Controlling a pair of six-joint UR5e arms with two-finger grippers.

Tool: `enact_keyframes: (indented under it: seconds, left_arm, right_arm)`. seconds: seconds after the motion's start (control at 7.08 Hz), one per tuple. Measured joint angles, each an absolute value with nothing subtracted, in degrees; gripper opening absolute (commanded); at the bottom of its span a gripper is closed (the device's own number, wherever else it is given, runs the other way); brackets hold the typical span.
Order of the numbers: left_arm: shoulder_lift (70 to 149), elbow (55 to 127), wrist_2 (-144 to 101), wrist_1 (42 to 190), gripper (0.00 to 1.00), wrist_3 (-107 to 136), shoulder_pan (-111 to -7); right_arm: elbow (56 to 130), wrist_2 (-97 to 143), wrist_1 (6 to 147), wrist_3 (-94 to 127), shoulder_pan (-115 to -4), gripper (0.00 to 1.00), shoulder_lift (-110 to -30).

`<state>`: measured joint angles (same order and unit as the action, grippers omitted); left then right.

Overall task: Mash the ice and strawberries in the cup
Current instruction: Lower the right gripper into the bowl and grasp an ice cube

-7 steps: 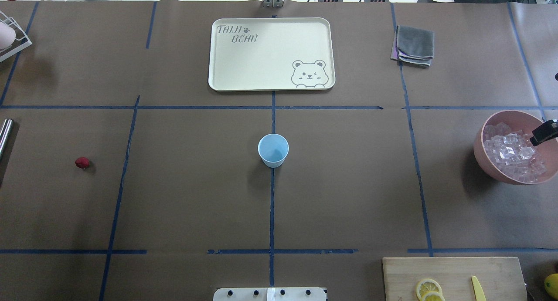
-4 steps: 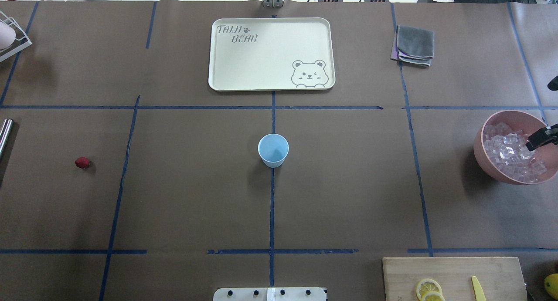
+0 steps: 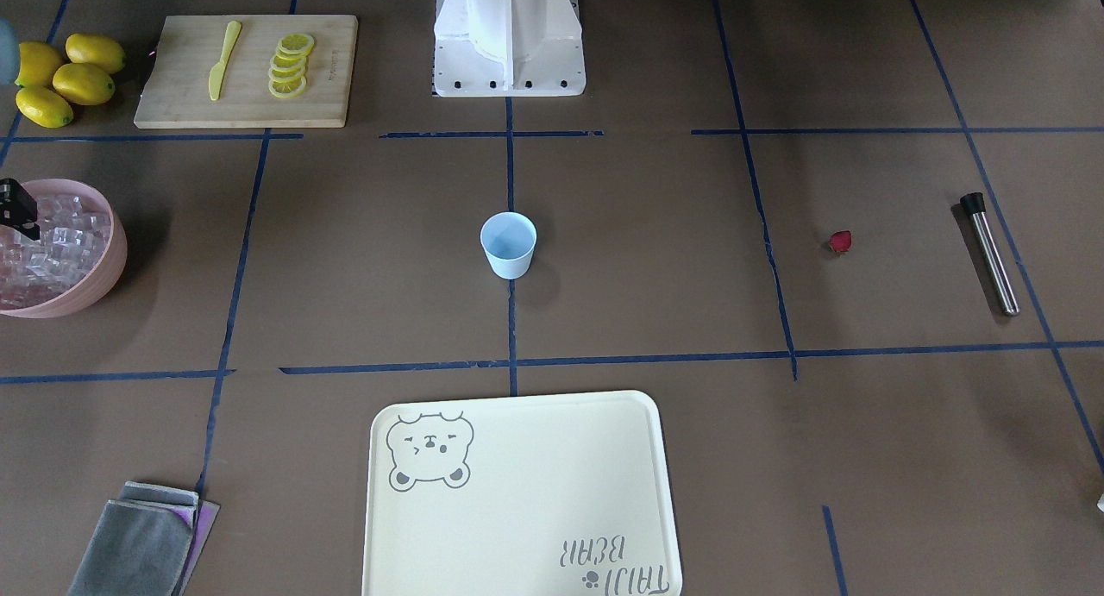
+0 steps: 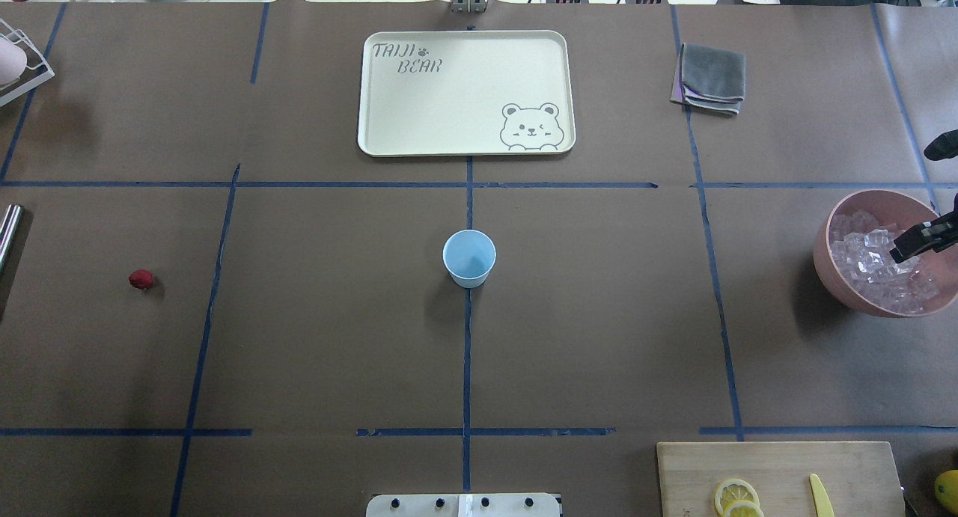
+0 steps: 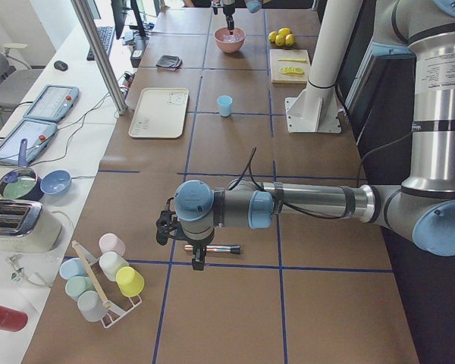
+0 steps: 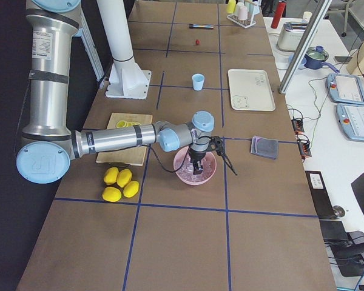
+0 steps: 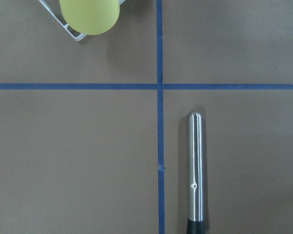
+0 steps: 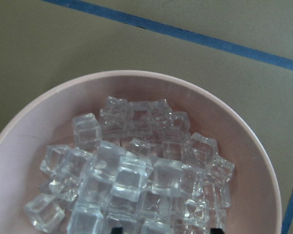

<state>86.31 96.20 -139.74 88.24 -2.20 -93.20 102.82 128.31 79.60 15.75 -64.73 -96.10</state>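
Note:
The pale blue cup [image 4: 469, 257] [image 3: 508, 244] stands upright in the middle of the table with nothing visible inside it. One small red strawberry [image 4: 141, 279] [image 3: 841, 241] lies far off on the robot's left side. Ice [image 8: 132, 175] [image 4: 872, 266] fills a pink bowl [image 4: 823, 266] at the right edge. My right gripper [image 4: 924, 240] [image 8: 166, 229] hangs open just above the ice, with only its two dark tips showing at the wrist view's bottom edge. The left gripper [image 5: 197, 254] hovers over a steel rod [image 7: 195, 165] [image 3: 990, 253]. I cannot tell whether it is open.
A cream bear tray [image 4: 464, 90] lies at the far side and a grey cloth [image 4: 711, 78] to its right. A cutting board [image 4: 778, 476] holds lemon slices and a yellow knife, with whole lemons [image 3: 60, 78] beside it. A rack of cups [image 5: 106, 280] stands at the left end.
The right gripper has shifted a little toward the bowl's centre and lower over the ice. The cup and strawberry have not moved.

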Motion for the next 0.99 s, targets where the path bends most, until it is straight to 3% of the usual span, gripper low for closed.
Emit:
enact_keyframes:
  seconds: [0.85,0.99]
  left_arm:
    - [86.4,96.4,-139.8,88.2,1.0,-1.6,-93.2]
    - [86.3,96.7,-139.8,88.2,1.0,-1.5,-93.2]
  right_arm:
    - [102.4,128.2,79.7,15.8,-63.2,0.62,-96.3]
    - [102.3,128.1,79.8,15.7,-63.1,0.54,-96.4]
